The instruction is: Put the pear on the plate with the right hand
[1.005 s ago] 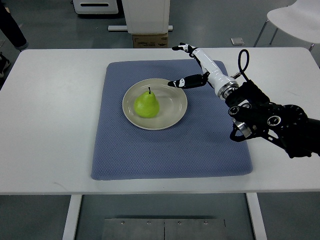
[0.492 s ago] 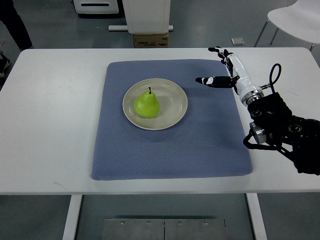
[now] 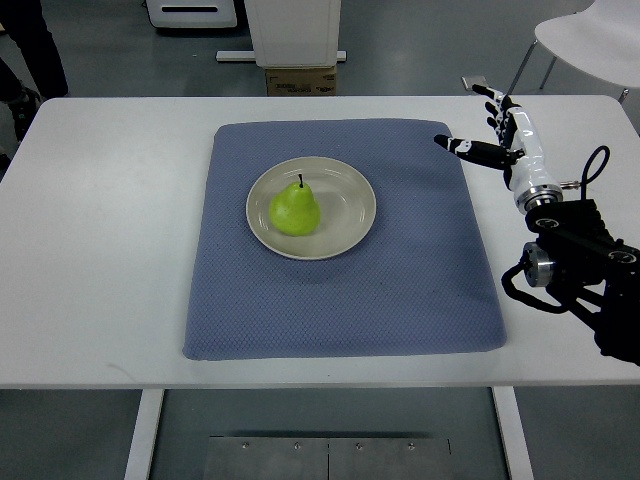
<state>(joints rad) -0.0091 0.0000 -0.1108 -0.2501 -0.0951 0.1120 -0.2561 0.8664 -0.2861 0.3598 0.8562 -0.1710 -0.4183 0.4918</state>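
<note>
Currently the green pear (image 3: pixel 295 210) stands upright, stem up, on the beige plate (image 3: pixel 350 205), sitting left of the plate's centre, toward its 9 o'clock side. Plate rests on the blue mat (image 3: pixel 400 290), in the mat's upper-middle area; mat lies flat on the white table (image 3: pixel 100 250). Right hand (image 3: pixel 500 135) is at about 2 o'clock from the plate, well apart from it, over the mat's upper right corner and the bare table beside it. Its fingers (image 3: pixel 495 100) are spread and extended, thumb pointing toward 9 o'clock, nothing held. White forearm segment runs from the hand down toward 5 o'clock into the black wrist and arm housing (image 3: pixel 575 260) at the right edge of the view. Pear is free of any contact with the hand. Beyond the table's far edge: a cardboard box (image 3: pixel 300 80) at 12 o'clock and a white chair (image 3: pixel 590 40) at the top right corner.
</note>
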